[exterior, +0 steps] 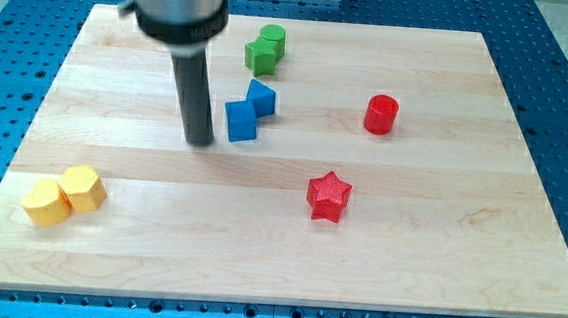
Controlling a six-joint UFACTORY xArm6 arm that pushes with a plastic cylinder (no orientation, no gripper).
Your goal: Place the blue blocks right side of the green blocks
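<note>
Two green blocks (pixel 265 48) sit touching near the view's top centre. Two blue blocks stand just below them: a blue cube (pixel 240 121) and a smaller blue block (pixel 261 98) touching its upper right corner. My tip (pixel 199 139) rests on the board just left of the blue cube, a small gap between them. The rod rises straight to the view's top.
A red cylinder (pixel 381 115) stands at the right of centre. A red star (pixel 328 196) lies below it, near the middle. Two yellow blocks (pixel 63 195) sit touching at the lower left. The wooden board (pixel 457 261) lies on a blue perforated table.
</note>
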